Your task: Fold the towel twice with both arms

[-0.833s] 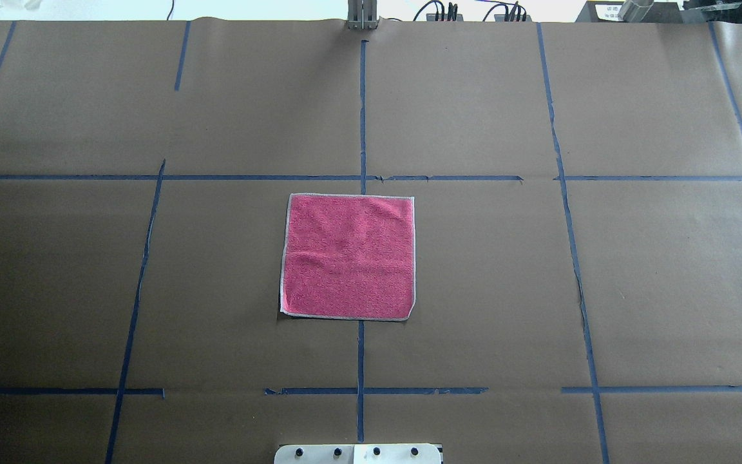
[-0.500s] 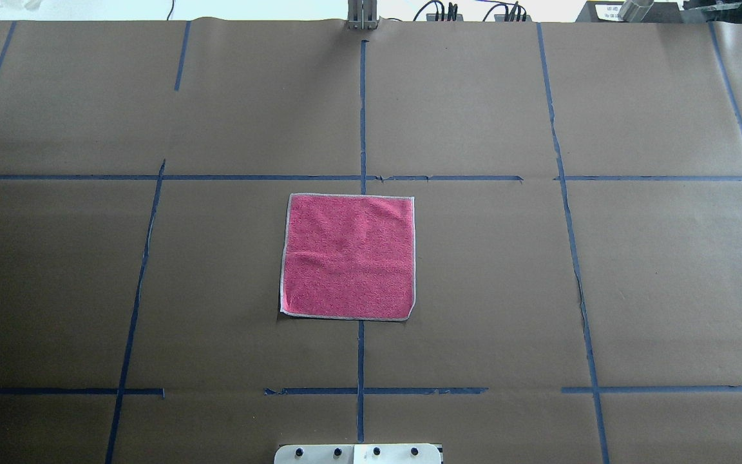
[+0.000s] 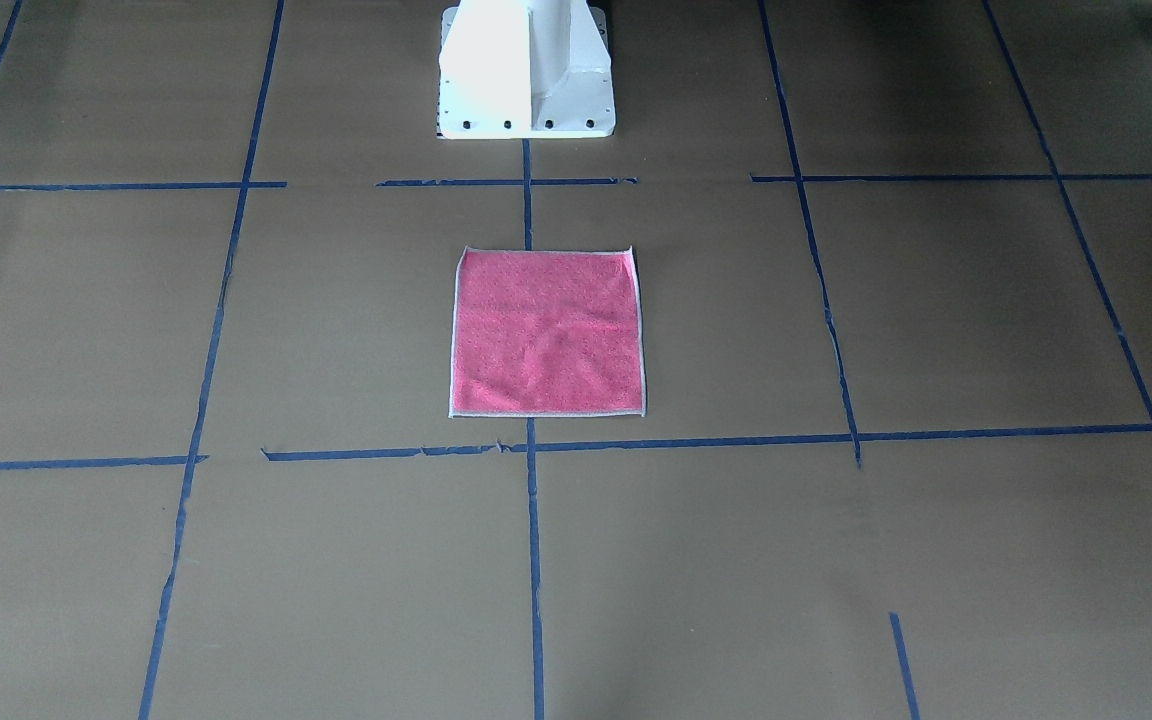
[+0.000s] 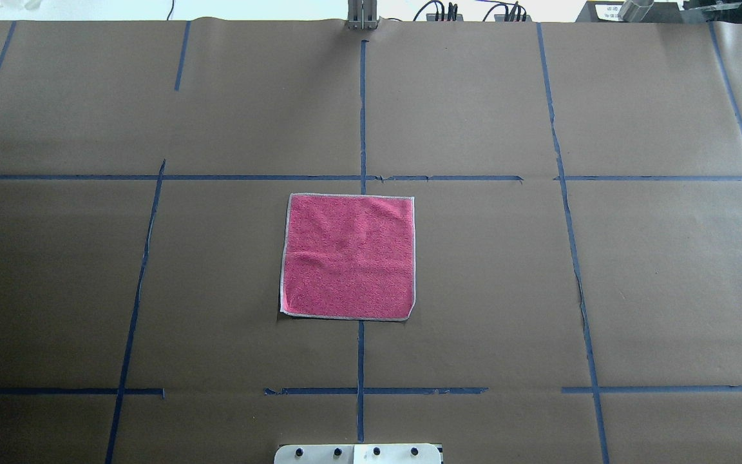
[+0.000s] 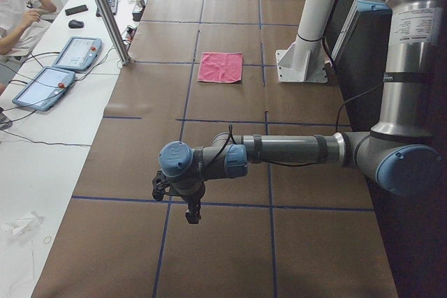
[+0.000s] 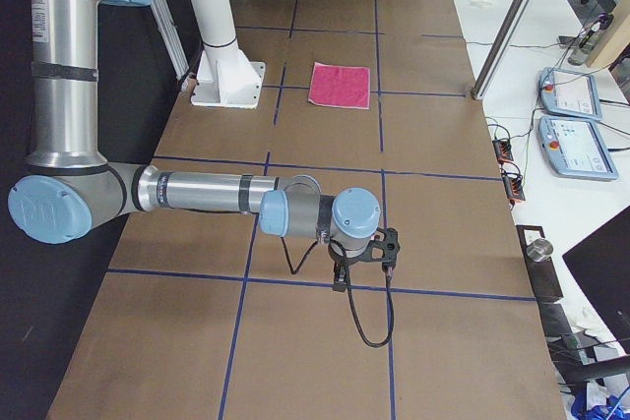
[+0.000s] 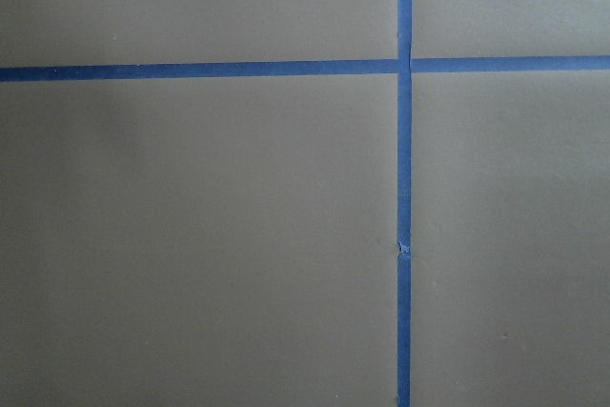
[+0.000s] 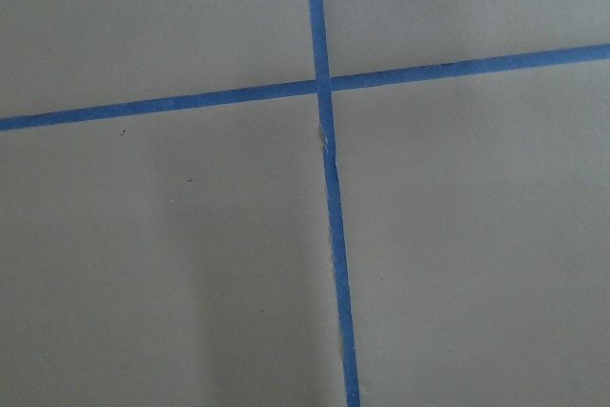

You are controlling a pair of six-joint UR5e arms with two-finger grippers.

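The towel (image 4: 348, 256) lies flat and unfolded, pink face up with pale edging, at the table's middle, just in front of the robot base. It also shows in the front-facing view (image 3: 546, 332) and small in both side views (image 5: 221, 68) (image 6: 341, 85). My left gripper (image 5: 190, 211) hangs above the brown paper far off toward the table's left end. My right gripper (image 6: 341, 280) hangs the same way toward the right end. Both are far from the towel, and I cannot tell whether they are open or shut. The wrist views show only paper and blue tape.
The table is covered in brown paper (image 4: 474, 290) with a grid of blue tape lines (image 4: 361, 116). The white pedestal base (image 3: 526, 70) stands at the robot's edge. A metal post (image 5: 105, 12), tablets (image 5: 75, 52) and a seated person (image 5: 21, 8) are beyond the far edge.
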